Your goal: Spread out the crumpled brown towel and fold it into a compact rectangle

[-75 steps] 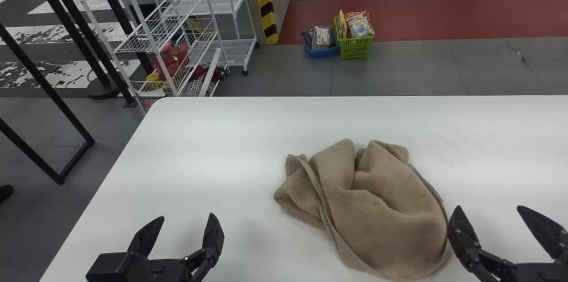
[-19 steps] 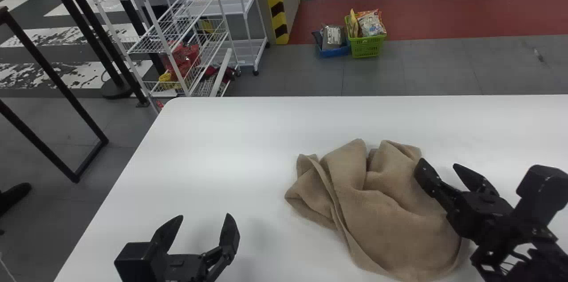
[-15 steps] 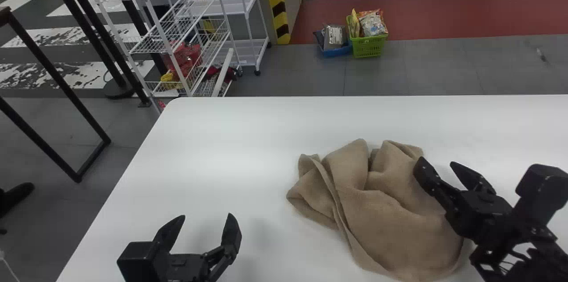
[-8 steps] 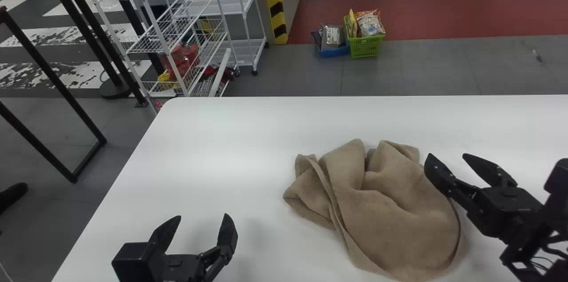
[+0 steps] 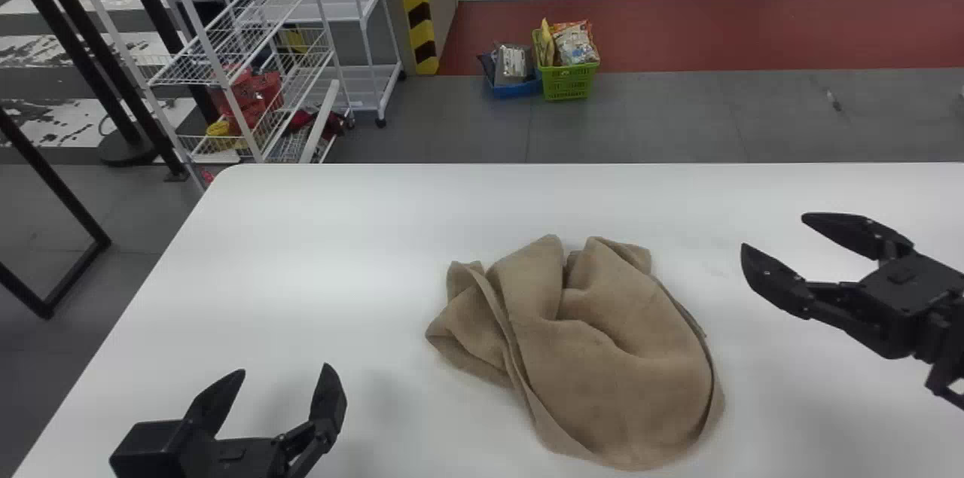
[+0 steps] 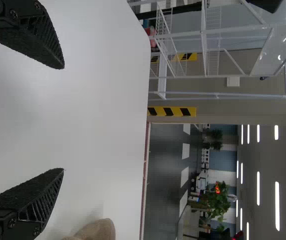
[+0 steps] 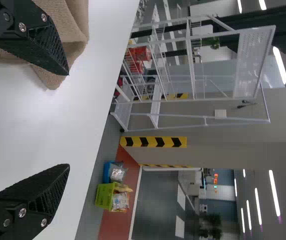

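In the head view the brown towel (image 5: 602, 357) lies crumpled on the white table, with several folds and a raised hump. My right gripper (image 5: 772, 237) is open to the right of the towel, apart from it. My left gripper (image 5: 286, 372) stands open near the table's front left, a good way left of the towel. In the left wrist view, the left gripper (image 6: 63, 118) has nothing between its fingers, and an edge of the towel (image 6: 96, 231) shows. In the right wrist view, the right gripper (image 7: 69, 120) is spread beside the towel (image 7: 75, 30), holding nothing.
The white table (image 5: 316, 237) has its far edge and rounded left corner in view. Beyond it on the floor stand a white wire rack (image 5: 226, 49), a green basket (image 5: 568, 80) and a blue bin (image 5: 518, 88).
My right gripper was over the towel's right side and has moved right, off it, still open. The whole head view has shifted sideways. The towel keeps its shape.
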You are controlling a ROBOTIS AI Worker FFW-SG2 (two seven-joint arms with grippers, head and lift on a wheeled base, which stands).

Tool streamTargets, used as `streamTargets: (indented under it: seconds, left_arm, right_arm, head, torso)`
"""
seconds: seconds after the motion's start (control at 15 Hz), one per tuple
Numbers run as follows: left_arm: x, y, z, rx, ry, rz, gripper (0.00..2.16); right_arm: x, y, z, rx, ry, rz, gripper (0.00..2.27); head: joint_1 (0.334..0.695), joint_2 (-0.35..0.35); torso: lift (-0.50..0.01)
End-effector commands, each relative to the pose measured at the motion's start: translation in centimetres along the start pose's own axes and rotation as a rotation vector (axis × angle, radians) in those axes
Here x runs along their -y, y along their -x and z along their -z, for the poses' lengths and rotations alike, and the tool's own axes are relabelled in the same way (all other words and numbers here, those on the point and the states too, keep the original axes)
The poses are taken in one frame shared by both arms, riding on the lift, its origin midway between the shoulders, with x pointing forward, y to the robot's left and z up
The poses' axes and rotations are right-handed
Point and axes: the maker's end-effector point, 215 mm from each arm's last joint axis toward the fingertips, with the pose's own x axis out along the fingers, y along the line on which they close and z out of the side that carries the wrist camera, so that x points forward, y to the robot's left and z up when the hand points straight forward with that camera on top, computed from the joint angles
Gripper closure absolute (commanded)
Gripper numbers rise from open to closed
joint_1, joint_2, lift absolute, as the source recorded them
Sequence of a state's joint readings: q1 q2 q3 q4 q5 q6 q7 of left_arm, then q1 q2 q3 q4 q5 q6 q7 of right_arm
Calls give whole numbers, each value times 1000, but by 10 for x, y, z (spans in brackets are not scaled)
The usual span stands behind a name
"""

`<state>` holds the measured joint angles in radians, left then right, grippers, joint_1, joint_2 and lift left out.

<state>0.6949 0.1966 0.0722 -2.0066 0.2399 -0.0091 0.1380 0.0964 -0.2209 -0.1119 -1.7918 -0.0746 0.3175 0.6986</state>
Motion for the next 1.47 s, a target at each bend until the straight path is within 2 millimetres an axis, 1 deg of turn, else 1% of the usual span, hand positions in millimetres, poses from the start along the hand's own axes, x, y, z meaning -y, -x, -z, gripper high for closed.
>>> streamTargets:
  seconds: [0.0, 0.07, 0.13, 0.33, 0.47, 0.53, 0.6, 0.73, 0.93, 1.07, 1.13, 1.33, 1.4]
  left_arm:
    - [1, 1, 0, 0, 3, -1, 76]
    - [1, 2, 0, -1, 2, -1, 76]
    - [1, 3, 0, -1, 4, -1, 76]
    - [2, 7, 0, 1, 5, -2, 76]
    - [3, 8, -2, 3, 4, -1, 76]
    - [3, 9, -3, 4, 4, 0, 76]
    - [4, 10, -3, 4, 4, 1, 76]
    - [2, 12, -7, 11, 2, -1, 76]
    - [1, 13, -10, 15, 0, -2, 76]
    - [1, 12, -13, 20, -2, 0, 76]
    - [1, 12, -15, 24, -3, 1, 76]
    - [-3, 12, -15, 23, -3, -5, 76]
    - [-3, 13, -15, 23, -3, -4, 76]
  right_arm:
    - [3, -14, 10, -74, 39, -34, 178]
    - [5, -19, 24, -153, 13, -54, 178]
    - [3, -23, 28, -189, -11, -79, 178]
    - [-9, -32, 27, -250, -26, -168, 181]
    - [-18, -32, 35, -325, -121, -199, 181]
    - [-24, -32, 35, -345, -147, -219, 181]
    - [-26, -34, 33, -364, -117, -229, 181]
    - [-24, -39, 13, -357, -56, -266, 181]
    - [-24, -42, -9, -356, -9, -313, 178]
    - [-28, -42, -18, -365, 15, -356, 178]
    - [-28, -41, -17, -388, 31, -371, 178]
    - [-40, -37, -8, -460, 82, -464, 178]
    - [-38, -36, -6, -472, 101, -468, 178]
  head:
    - [695, 129]
    - [695, 132]
    - [695, 135]
    - [695, 141]
    - [695, 152]
    - [695, 155]
    - [695, 158]
    - [695, 169]
    - [695, 176]
    - [695, 179]
    - [695, 182]
    - [695, 192]
    - [695, 195]
  torso:
    - [-127]
    - [-127]
    - [-127]
    - [-127]
    - [-127]
    - [-127]
    - [-127]
    - [-127]
    - [-127]
    - [-127]
    - [-127]
    - [-127]
    - [-127]
